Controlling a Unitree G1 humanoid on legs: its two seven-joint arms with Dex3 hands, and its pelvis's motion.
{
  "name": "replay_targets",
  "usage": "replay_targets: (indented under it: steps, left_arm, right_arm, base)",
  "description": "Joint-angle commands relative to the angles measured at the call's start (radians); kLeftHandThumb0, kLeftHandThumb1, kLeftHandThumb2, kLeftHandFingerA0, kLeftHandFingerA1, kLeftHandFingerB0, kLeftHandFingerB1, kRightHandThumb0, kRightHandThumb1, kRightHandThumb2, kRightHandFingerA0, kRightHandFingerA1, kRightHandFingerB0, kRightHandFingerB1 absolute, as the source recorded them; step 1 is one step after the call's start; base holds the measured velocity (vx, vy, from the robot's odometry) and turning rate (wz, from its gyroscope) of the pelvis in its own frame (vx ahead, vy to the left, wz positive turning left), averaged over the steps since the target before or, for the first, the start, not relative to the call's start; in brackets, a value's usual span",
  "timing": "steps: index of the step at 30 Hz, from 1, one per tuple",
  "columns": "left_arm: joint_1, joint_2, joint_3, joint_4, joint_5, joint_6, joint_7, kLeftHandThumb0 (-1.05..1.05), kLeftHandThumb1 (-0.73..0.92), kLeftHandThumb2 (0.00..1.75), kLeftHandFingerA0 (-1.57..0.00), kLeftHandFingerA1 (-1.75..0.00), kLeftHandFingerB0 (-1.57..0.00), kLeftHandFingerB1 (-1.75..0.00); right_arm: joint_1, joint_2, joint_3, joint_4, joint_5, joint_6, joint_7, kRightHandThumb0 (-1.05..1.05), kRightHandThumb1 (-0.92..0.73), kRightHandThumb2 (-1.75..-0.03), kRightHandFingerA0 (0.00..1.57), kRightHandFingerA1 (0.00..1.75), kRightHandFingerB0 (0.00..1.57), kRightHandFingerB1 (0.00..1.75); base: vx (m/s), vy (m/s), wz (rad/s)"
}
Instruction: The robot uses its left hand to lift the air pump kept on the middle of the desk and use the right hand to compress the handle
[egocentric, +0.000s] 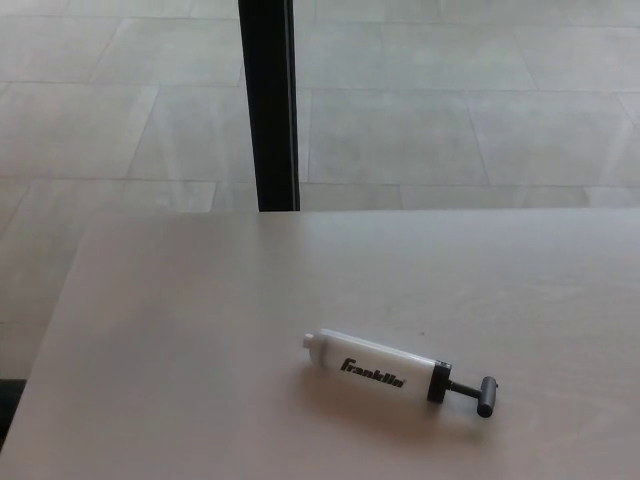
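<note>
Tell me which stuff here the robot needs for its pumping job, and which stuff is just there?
For the job:
- air pump, lying on its side
- its black handle, sticking out at the right end
- desk that it lies on

Just there:
- black post behind the desk
- tiled floor

Neither robot hand shows in the picture.

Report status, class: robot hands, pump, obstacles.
Neither robot hand in view. Pump lying flat on the desk, handle pulled out. Nothing near it.
</note>
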Motion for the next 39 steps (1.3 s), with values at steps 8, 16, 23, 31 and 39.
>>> replay_targets:
  steps: [8, 16, 23, 31, 39]
  left_arm:
    - [0.454, -0.020, 0.876, 0.621, -0.742, -0.111, -0.038, -0.62, 0.88, 0.65, -0.21, -0.91, -0.21, -0.77]
    - [0.473, -0.016, 0.806, 0.666, -0.620, -0.133, -0.018, -0.57, 0.84, 0.64, -0.29, -0.85, -0.18, -0.70]
    - [0.441, -0.014, 0.773, 0.651, -0.577, -0.126, -0.042, -0.59, 0.84, 0.65, -0.44, -0.94, -0.35, -0.76]
    - [0.432, 0.010, 0.721, 0.784, -0.562, -0.217, -0.030, -0.57, 0.79, 0.66, -0.43, -0.91, -0.40, -0.77]
    - [0.412, 0.027, 0.642, 0.823, -0.556, -0.241, 0.015, -0.57, 0.73, 0.62, -0.55, -0.77, -0.42, -0.64]
  right_arm:
    - [0.354, -0.183, -0.539, 0.772, 0.280, -0.493, 0.072, -0.93, -0.92, -0.74, 0.45, 0.95, 0.30, 0.59]
    - [0.262, -0.069, -0.543, 0.798, 0.325, -0.446, 0.060, -0.91, -0.75, -1.16, 0.59, 0.82, 0.29, 0.63]
    - [0.248, 0.089, -0.473, 0.611, 0.287, -0.430, 0.097, -0.92, -0.92, -0.73, 0.56, 0.95, 0.34, 0.66]
    - [0.279, 0.128, -0.375, 0.663, 0.205, -0.471, 0.093, -0.90, -0.89, -0.67, 0.69, 0.90, 0.48, 0.66]
    - [0.304, 0.105, -0.328, 0.726, 0.205, -0.539, 0.110, -0.95, -0.90, -0.67, 0.67, 1.08, 0.45, 0.69]
  base:
    - [0.00, 0.000, 0.00]
    - [0.00, 0.000, 0.00]
    - [0.00, 0.000, 0.00]
    - [0.00, 0.000, 0.00]
    - [0.00, 0.000, 0.00]
